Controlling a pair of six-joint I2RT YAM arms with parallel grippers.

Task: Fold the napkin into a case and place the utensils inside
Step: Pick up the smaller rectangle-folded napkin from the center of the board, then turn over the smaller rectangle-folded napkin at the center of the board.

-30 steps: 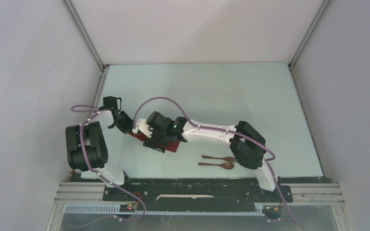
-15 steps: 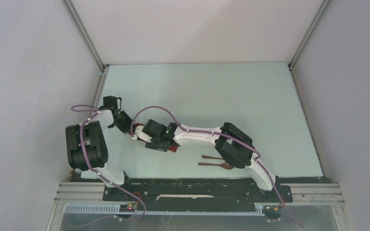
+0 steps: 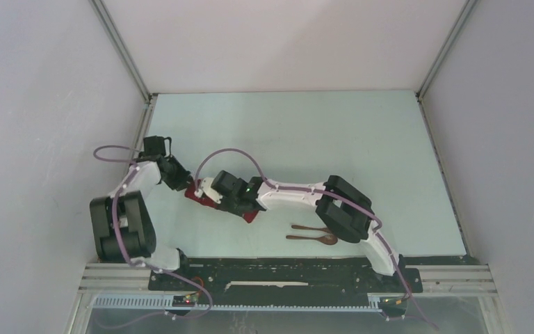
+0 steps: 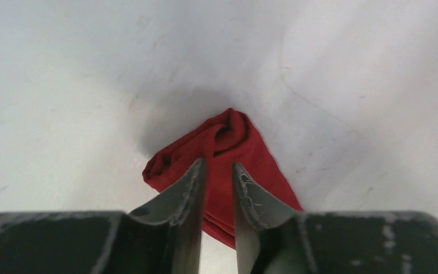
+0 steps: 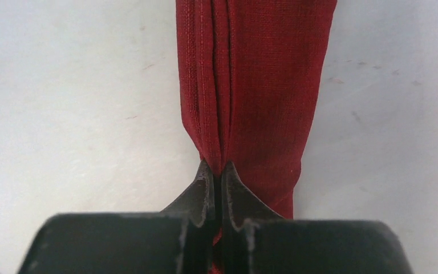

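The dark red napkin (image 3: 250,216) lies as a narrow folded strip at the near left of the table, mostly hidden under both wrists. My right gripper (image 3: 205,189) is shut, pinching a lengthwise fold of the napkin (image 5: 262,74) between its tips (image 5: 218,165). My left gripper (image 3: 183,185) is at the strip's left end. Its jaws (image 4: 217,165) stand a little apart over the bunched end of the napkin (image 4: 234,131), with cloth showing through the gap. The brown fork (image 3: 316,228) and spoon (image 3: 313,239) lie side by side to the right, near the right arm's elbow.
The pale table (image 3: 320,139) is walled on the left, right and back. The metal rail with the arm bases (image 3: 285,282) runs along the near edge. A purple cable (image 3: 229,153) arcs over the right forearm.
The right jaws have gone from open to shut on the napkin's fold. The left jaws have parted slightly, and the left arm has risen a little.
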